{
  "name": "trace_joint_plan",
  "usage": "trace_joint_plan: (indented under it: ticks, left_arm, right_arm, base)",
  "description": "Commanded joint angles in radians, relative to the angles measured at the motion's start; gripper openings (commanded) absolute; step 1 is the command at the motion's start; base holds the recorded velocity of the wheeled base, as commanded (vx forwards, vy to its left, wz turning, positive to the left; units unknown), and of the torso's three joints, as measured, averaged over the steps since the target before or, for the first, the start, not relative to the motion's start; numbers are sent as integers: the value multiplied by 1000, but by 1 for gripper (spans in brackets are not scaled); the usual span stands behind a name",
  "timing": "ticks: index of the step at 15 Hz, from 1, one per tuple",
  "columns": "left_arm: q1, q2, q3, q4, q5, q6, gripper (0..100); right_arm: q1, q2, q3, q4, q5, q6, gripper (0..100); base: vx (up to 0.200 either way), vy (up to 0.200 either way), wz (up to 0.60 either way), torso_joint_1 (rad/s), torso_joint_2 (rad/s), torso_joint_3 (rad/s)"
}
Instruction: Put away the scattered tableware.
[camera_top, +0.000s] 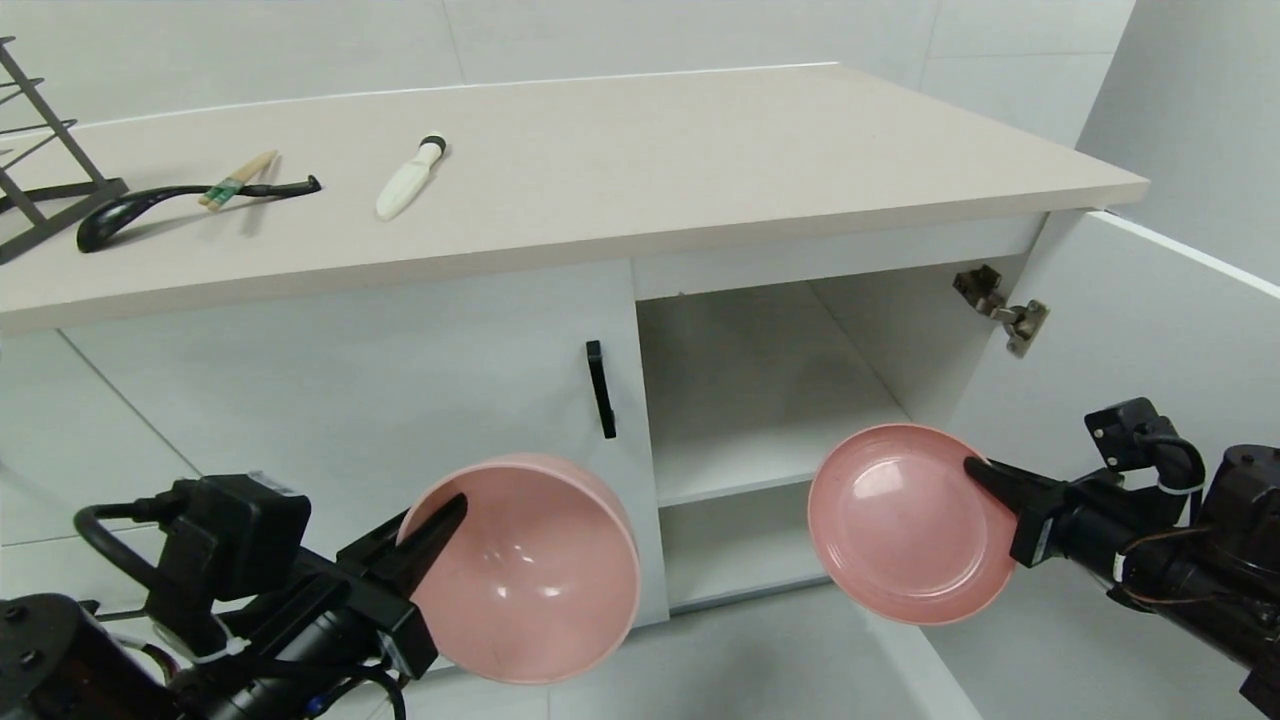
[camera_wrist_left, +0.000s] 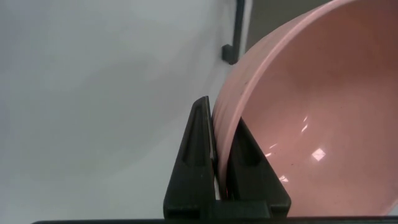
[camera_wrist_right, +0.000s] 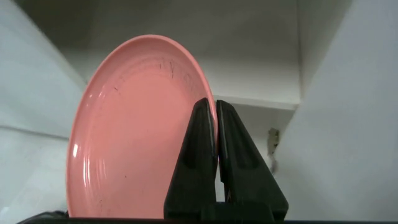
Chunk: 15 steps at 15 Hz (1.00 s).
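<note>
The left gripper (camera_wrist_left: 219, 134) is clamped on the rim of a pink bowl (camera_top: 530, 580), held in the air before the closed cabinet door (camera_top: 350, 400). The right gripper (camera_wrist_right: 216, 109) pinches the rim of a pink plate (camera_top: 900, 525), held tilted just in front of the open compartment's shelf (camera_top: 740, 450).

Both grips are thin edge pinches, so either dish could pivot or slip, and the plate could clip the shelf edge on entry.

The wrist views show each rim seated between the fingers. The head view adds the ladle (camera_top: 150, 205) and brush (camera_top: 237, 180) waiting on the counter (camera_top: 700, 150).
</note>
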Motion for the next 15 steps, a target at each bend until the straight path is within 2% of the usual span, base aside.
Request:
trace_joint_plan:
  ticks: [1, 4, 9, 13, 15]
  left_arm:
    - [1, 12, 0, 0, 1, 0, 0]
    - [1, 12, 0, 1, 1, 2, 0]
    - [-34, 5, 0, 1, 1, 2, 0]
    - [-40, -18, 0, 0, 1, 2, 0]
    - [-40, -46, 0, 12, 1, 2, 0]
  right_arm:
    - [2, 1, -1, -1, 1, -1, 0]
    - [2, 15, -7, -1, 1, -1, 0]
    - [-1, 57, -50, -1, 1, -1, 0]
    - [-1, 130, -169, -1, -1, 8, 0]
    - [-1, 164, -220, -1, -1, 10, 0]
  base:
    - [0, 0, 0, 0, 0, 0]
    - [0, 0, 0, 0, 0, 0]
    - [0, 0, 0, 0, 0, 0]
    - [0, 0, 0, 0, 0, 0]
    - [200, 0, 0, 0, 2, 0]
